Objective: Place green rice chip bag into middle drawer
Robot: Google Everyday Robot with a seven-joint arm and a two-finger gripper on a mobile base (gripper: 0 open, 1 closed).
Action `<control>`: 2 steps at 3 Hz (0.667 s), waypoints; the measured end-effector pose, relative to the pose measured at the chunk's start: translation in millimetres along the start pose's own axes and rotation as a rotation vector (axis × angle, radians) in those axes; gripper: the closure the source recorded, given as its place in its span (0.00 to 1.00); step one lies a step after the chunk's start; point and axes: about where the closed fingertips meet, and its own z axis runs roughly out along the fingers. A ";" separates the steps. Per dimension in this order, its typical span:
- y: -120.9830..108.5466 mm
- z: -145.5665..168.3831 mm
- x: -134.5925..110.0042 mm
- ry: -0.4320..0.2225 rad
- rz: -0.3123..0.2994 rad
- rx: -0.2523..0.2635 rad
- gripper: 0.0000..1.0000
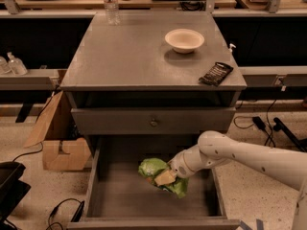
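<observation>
While the middle drawer (108, 195) stands open at the foot of the desk (134, 56), we record the green rice chip bag (151, 166) inside it, right of the drawer's centre and crumpled. Whether the bag rests on the drawer floor or hangs just above it, we cannot tell. The claw (167, 177) is down in the drawer, opening on the bag at its right side. Its white arm (240, 157) reaches in from the right of the desk, over the drawer's right wall.

Above the open drawer, a shallower drawer front (192, 121) with a small round knob is closed. The desk top is plain, matt grey. It carries a white bowl (184, 40) at the rear right, a black packet (216, 73) near the front right edge, and a water bottle (111, 4) at the rear left; all three stand well apart.

Left of the desk, an opened cardboard box (62, 150) sits on the speckled floor (249, 195), below a low shelf (29, 78) bearing two small clear bottles (13, 63). Right of the desk, dark cables (261, 123) trail across the floor.
</observation>
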 end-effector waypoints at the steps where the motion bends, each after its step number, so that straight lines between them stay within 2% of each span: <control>1: 1.1 1.8 0.1 0.001 -0.001 -0.004 0.12; 2: 2.0 3.2 0.2 0.002 -0.001 -0.007 0.00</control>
